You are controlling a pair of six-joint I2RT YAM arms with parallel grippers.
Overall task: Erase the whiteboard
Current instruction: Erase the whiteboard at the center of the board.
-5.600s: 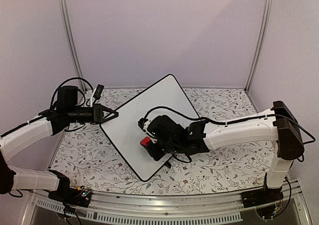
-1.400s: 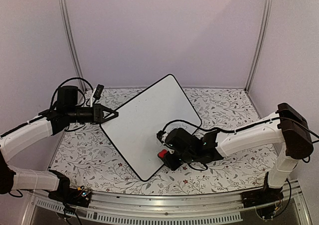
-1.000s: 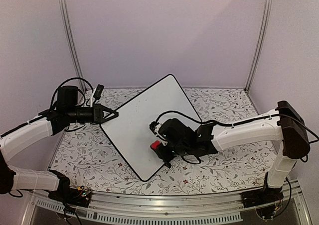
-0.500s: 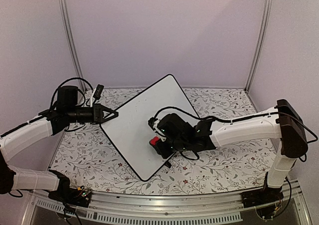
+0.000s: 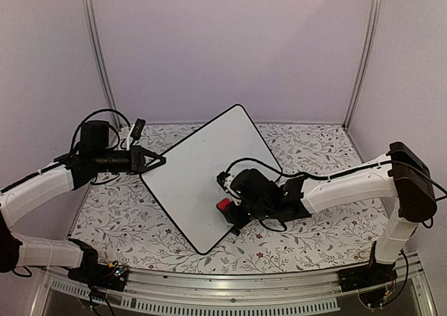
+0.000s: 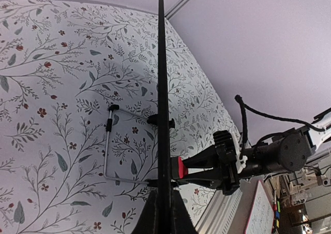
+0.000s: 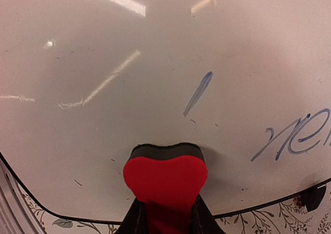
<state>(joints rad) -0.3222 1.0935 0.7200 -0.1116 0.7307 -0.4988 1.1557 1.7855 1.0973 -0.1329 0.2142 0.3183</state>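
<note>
the whiteboard (image 5: 202, 169) is sitting on the table (image 5: 314, 228), which is wearing a flowered cloth, and is turned cornerwise so that one corner is pointing at the back wall and another at the near edge. it is occupying the middle of the table, between the two arms

the left gripper (image 5: 158, 161) is reaching in from the left side and is clenching the board's left edge; in the left wrist view its fingers (image 6: 150, 216) are closing tight on the thin black frame (image 6: 161, 78), seen edge-on. a wire stand (image 6: 109, 148) is showing on the board's underside in that view

the right gripper (image 5: 232, 213) is grasping a red eraser (image 5: 223, 205) and is pressing it against the board's near right part, close to the lower right edge. in the right wrist view the eraser's dark pad (image 7: 165, 151) is touching the glossy white surface (image 7: 114, 73), with the red body (image 7: 164, 176) sitting between the jaws

marks are remaining on the board: a short blue stroke (image 7: 198, 92) is lying just beyond the eraser, apart from it, and blue handwriting (image 7: 297, 136) is running off to the right of it near the board's edge. faint smears are showing to the left. a small black foot (image 7: 312, 196) is projecting at the frame's right end
</note>
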